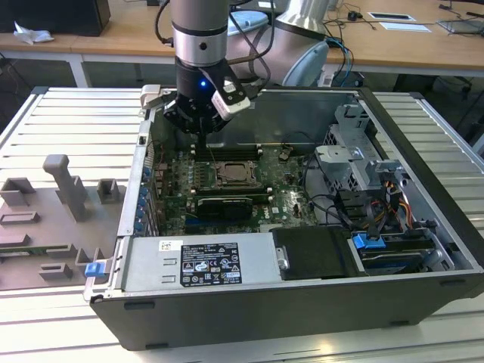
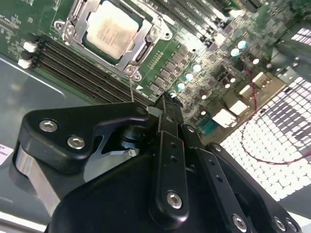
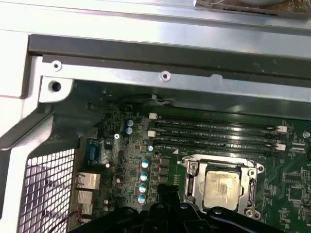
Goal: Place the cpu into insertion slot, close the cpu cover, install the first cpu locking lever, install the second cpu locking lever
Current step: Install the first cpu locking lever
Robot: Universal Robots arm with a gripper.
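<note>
In the exterior view the gripper (image 1: 198,130) hangs above the board, behind the slot (image 1: 236,174). In both wrist views the cpu (image 2: 112,30) sits seated, cover (image 3: 224,165) down. Fingers (image 2: 167,114) pinched together, empty. I'd judge the levers need latching.

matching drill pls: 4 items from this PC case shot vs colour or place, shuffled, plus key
Items:
1. cpu
2. memory slots
3. power supply
4. tool

Descriptions:
A. long black strips running alongside the socket
B. grey box with a label, at the near edge of the case in the exterior view
C. pale silvery square seated in the insertion slot, framed by the cpu cover
D. black, hanging above the green board beside the socket

Pairs: 1-C, 2-A, 3-B, 4-D
</note>
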